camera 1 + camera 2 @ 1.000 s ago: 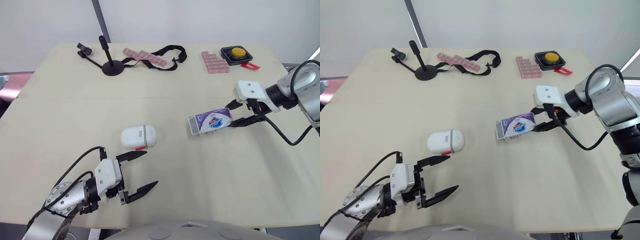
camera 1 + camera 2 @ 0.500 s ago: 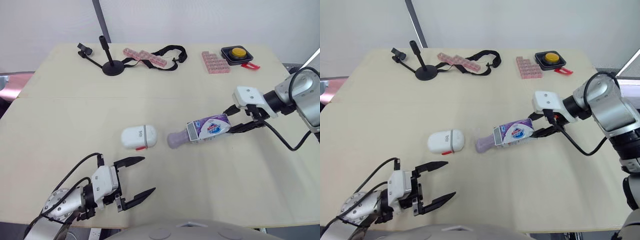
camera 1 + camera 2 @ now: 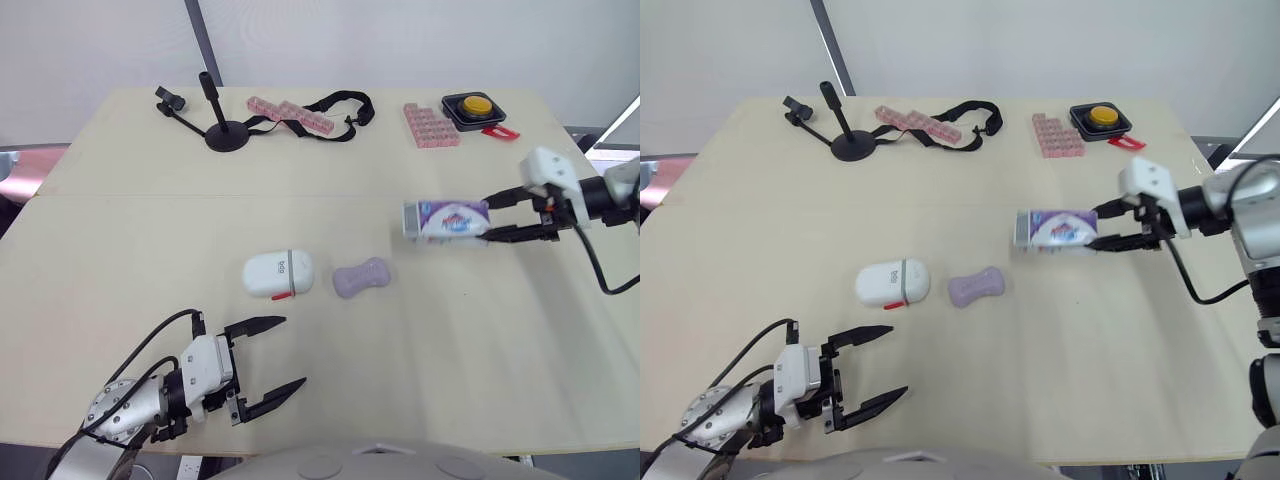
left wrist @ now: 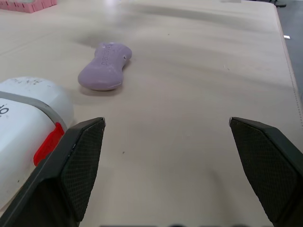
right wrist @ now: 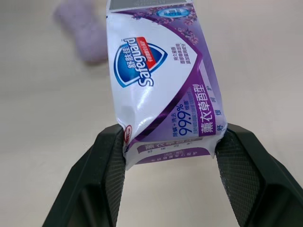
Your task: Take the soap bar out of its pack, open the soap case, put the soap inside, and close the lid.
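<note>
Right gripper (image 3: 490, 221) is clamped on the pack (image 3: 447, 220), one finger on each side of its back end. The pack's open mouth points toward the middle of the table (image 3: 450, 350). From where I stand it looks emptied.

The soap (image 3: 361, 277) lies bare on the table, well apart from the pack and just beside the case (image 3: 278, 274). The case sits closed, its red latch facing the front edge. The left gripper (image 3: 293, 351) hangs low near that front edge with its fingers spread wide and holding nothing. In its wrist view, one finger is close by the case.

The worries, as I see them:
- **Soap:** it is smooth, rounded and pinched at the waist. A squeeze off-centre could squirt it out or send it skidding across the tabletop.
- **Case:** it sits so close to the soap that a gripper reaching for either one could nudge the other away. With nothing bracing it, prying at the latch may just push the whole case along rather than open it.
- **Pack:** the right arm can't help with any of this while the pack is in its grip. Dropping the pack carelessly could land it on the soap.

The stand (image 3: 222, 133), strap (image 3: 340, 103), pink blocks (image 3: 430, 124) and yellow button (image 3: 474, 105) sit along the far edge, out of harm's way.
</note>
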### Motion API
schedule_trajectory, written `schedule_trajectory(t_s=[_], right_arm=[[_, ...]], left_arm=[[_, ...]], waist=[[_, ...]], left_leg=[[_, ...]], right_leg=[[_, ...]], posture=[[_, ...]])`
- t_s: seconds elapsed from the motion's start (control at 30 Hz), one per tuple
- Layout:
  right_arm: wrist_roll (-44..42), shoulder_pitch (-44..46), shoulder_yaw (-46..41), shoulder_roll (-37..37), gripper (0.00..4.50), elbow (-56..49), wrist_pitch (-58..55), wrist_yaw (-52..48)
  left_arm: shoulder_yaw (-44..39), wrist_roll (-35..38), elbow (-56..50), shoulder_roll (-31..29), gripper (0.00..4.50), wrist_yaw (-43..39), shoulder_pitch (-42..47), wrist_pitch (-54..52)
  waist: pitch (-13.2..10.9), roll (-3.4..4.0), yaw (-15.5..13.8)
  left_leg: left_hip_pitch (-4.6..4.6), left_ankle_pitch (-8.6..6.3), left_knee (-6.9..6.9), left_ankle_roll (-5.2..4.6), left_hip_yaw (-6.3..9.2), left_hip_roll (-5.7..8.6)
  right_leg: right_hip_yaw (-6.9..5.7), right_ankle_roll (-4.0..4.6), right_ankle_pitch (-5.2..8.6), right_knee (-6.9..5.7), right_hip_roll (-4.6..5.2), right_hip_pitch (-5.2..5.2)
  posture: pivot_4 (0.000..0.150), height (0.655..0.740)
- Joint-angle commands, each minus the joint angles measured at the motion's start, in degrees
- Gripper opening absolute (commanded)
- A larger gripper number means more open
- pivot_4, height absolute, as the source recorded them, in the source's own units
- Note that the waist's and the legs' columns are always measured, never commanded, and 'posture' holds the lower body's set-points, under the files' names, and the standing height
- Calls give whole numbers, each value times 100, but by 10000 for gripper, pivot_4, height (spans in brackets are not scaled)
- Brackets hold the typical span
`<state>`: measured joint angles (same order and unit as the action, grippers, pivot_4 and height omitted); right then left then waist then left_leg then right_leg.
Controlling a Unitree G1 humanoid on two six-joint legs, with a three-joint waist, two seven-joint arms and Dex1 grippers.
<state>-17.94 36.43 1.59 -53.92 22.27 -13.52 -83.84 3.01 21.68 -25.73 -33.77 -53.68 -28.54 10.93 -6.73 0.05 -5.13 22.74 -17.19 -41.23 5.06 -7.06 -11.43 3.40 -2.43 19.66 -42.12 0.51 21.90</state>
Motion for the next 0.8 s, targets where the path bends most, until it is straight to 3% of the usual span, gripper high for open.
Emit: schedule_trajectory(t_s=[0.03, 0.2, 0.47, 0.8], right_arm=[[-227, -264, -881, 267, 27182, 737, 357, 860], [-108, -1016, -1639, 573, 27182, 1165, 724, 2417], [-277, -1673, -2235, 1319, 27182, 26, -451, 4665], [-247, -1621, -2384, 1638, 27182, -275, -1426, 5666]], left_arm=[[-51, 14, -114, -16, 45000, 21, 26, 53], [-153, 55, -111, -45, 45000, 21, -39, 82], [-228, 69, -128, -30, 45000, 54, -36, 43], [-197, 48, -100, -29, 45000, 63, 41, 25]], waist=[[2, 2, -6], [11, 19, -82], [28, 47, -35], [36, 61, -27]], left_leg=[[0, 0, -1, 0, 0, 0], [1, 0, -7, -1, 1, 5], [-9, 1, 0, 2, 0, 6], [-29, 1, 9, 2, -1, 12]], right_leg=[[-1, 0, 0, -1, 0, 0], [-2, 0, 0, 5, -6, -1], [0, -1, 0, 12, -8, -8], [-5, -2, -1, 20, -7, -8]], posture=[[1500, 7143], [1500, 7143], [1500, 7143], [1500, 7143]])
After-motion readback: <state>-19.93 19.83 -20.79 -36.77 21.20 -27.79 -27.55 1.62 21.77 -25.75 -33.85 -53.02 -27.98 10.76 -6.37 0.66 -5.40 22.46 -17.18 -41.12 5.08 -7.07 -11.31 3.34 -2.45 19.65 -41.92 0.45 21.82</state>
